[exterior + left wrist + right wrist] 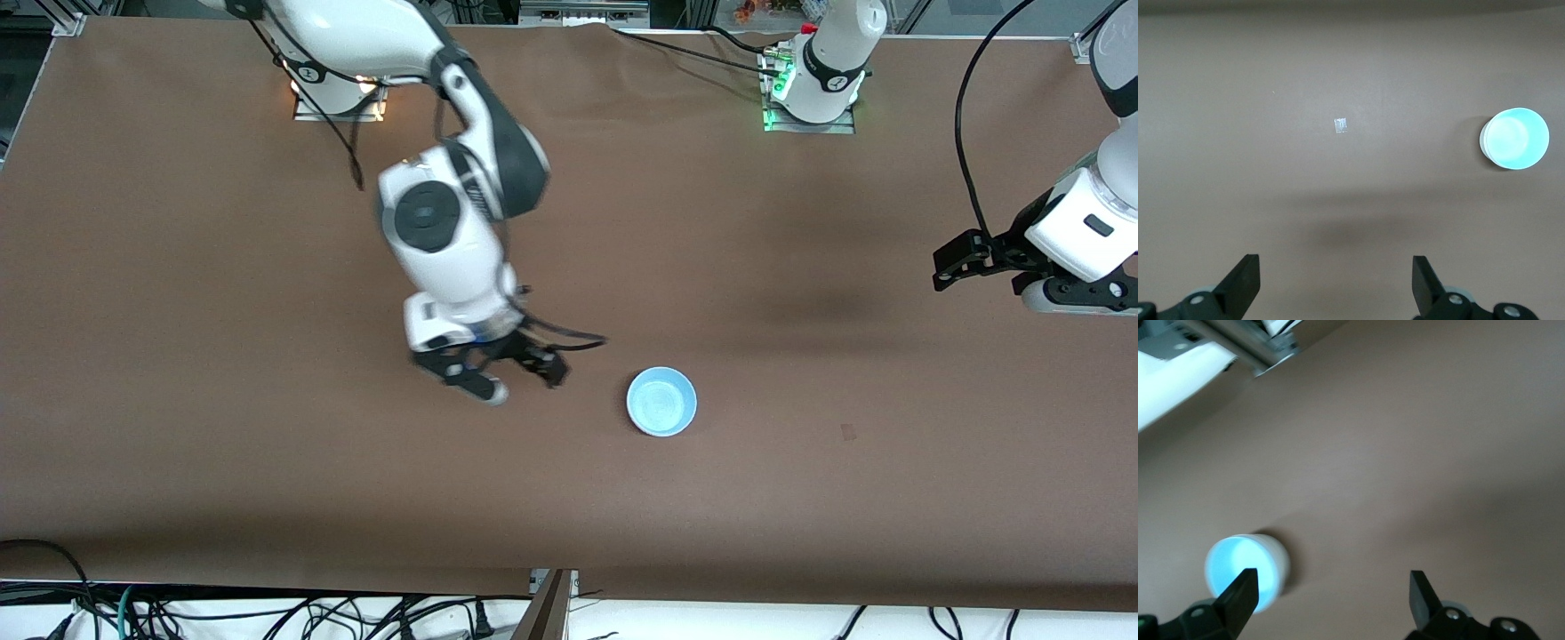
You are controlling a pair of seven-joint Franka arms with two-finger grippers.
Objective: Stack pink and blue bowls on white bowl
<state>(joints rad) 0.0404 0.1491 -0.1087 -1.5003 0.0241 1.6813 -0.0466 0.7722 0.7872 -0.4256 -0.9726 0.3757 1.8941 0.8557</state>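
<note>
The light blue bowl (661, 402) stands upright on the brown table, near the middle. It sits nested in the white bowl (1279, 565), whose wall (1483, 141) shows under the blue rim. The pink bowl is hidden. My right gripper (520, 378) hangs open and empty above the table, beside the stack toward the right arm's end. In the right wrist view the blue bowl (1238, 572) lies just outside one fingertip (1241, 593). My left gripper (947, 267) waits open and empty over the left arm's end of the table. Its wrist view shows the blue bowl (1517, 138) well apart from it.
A small tape mark (849, 433) (1340, 125) lies on the table between the stack and the left arm's end. The arm bases (813, 98) stand along the table's back edge. Cables (356, 618) hang below the edge nearest the front camera.
</note>
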